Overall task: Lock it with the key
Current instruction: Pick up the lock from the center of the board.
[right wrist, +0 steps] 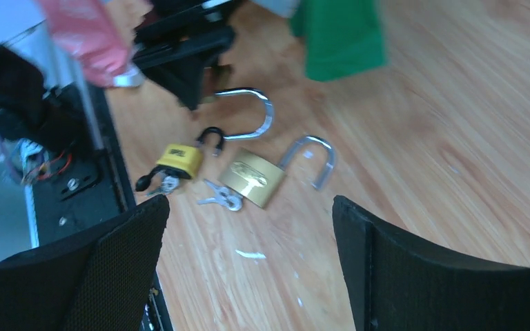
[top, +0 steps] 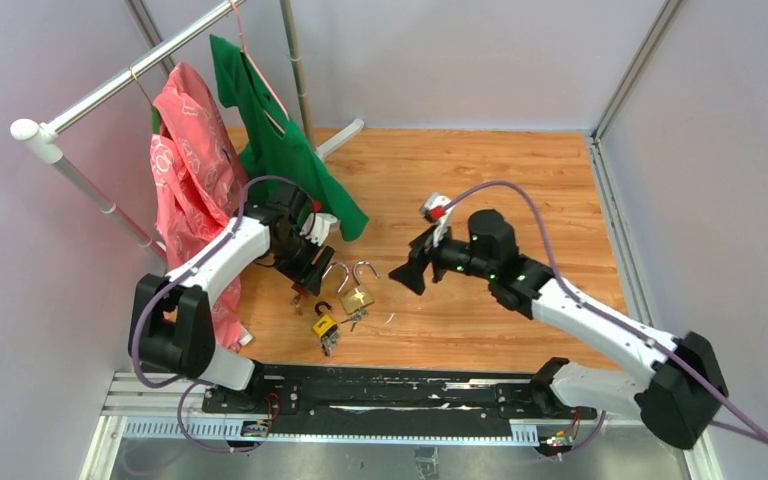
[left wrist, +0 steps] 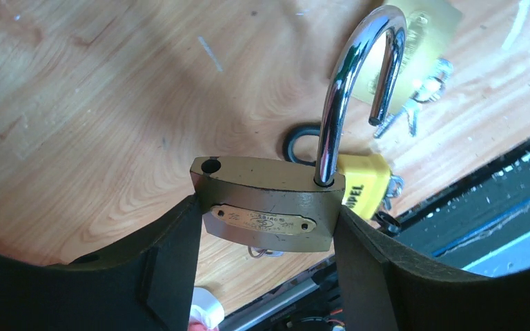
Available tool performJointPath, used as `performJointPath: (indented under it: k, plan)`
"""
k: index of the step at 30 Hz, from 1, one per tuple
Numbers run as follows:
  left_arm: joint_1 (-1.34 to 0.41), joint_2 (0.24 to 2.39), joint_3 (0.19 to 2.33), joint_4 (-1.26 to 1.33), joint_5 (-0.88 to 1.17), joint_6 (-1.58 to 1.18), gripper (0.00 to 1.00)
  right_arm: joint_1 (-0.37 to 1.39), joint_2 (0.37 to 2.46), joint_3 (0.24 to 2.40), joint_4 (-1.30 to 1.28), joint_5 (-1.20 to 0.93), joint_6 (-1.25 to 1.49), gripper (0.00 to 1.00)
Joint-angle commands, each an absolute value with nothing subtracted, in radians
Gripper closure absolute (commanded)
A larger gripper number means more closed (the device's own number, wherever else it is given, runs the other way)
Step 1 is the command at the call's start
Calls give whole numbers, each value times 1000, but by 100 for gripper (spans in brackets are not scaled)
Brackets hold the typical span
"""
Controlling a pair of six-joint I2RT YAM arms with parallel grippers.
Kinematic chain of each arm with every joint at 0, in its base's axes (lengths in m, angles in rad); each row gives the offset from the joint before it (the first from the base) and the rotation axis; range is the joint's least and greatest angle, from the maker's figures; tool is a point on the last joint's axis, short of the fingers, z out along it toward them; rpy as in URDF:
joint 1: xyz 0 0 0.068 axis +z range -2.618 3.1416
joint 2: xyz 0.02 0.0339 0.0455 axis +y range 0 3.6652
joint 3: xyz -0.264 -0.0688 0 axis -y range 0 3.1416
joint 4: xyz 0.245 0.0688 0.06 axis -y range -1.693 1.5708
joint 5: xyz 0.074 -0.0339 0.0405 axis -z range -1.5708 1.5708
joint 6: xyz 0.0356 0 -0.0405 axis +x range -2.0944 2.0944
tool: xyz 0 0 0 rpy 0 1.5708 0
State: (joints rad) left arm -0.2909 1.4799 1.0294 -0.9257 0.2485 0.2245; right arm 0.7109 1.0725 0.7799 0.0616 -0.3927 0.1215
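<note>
My left gripper (left wrist: 266,215) is shut on the sides of a dull brass padlock (left wrist: 269,205), held above the wooden table with its steel shackle (left wrist: 359,76) swung open. A small wire ring shows just under its body. In the top view the left gripper (top: 310,262) is at the table's left. A second, shinier brass padlock (top: 357,298) lies open on the wood, with silver keys (right wrist: 219,197) beside it. A yellow padlock (top: 324,323) lies just nearer. My right gripper (top: 410,272) hovers open to the right of them; its fingers (right wrist: 121,262) are empty.
A clothes rack (top: 90,95) stands at the back left with a pink garment (top: 190,170) and a green one (top: 280,140) hanging close behind the left arm. The black base rail (top: 390,385) runs along the near edge. Grey walls enclose the table.
</note>
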Motion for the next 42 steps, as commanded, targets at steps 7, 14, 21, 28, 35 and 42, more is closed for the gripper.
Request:
performJointPath:
  k: [7,14,21,28,35,42]
  plan:
    - [-295,1290,1004,-980,459,418,100,851,1506,902,477,-699,-121,13]
    - [-308,1254,996,-980,487,433,100,853,1713,1053,397,-758,-50,19]
    - [-310,1238,991,-980,503,447,100,853,1762,1103,297,-803,-74,42]
    - [-310,1218,992,-983,521,462,100,853,1768,1127,235,-859,-90,100]
    - [-311,1194,999,-1011,575,515,64,852,1689,1095,302,-844,68,100]
    - [-311,1118,1057,-1020,452,558,52,852,1555,952,431,-646,387,100]
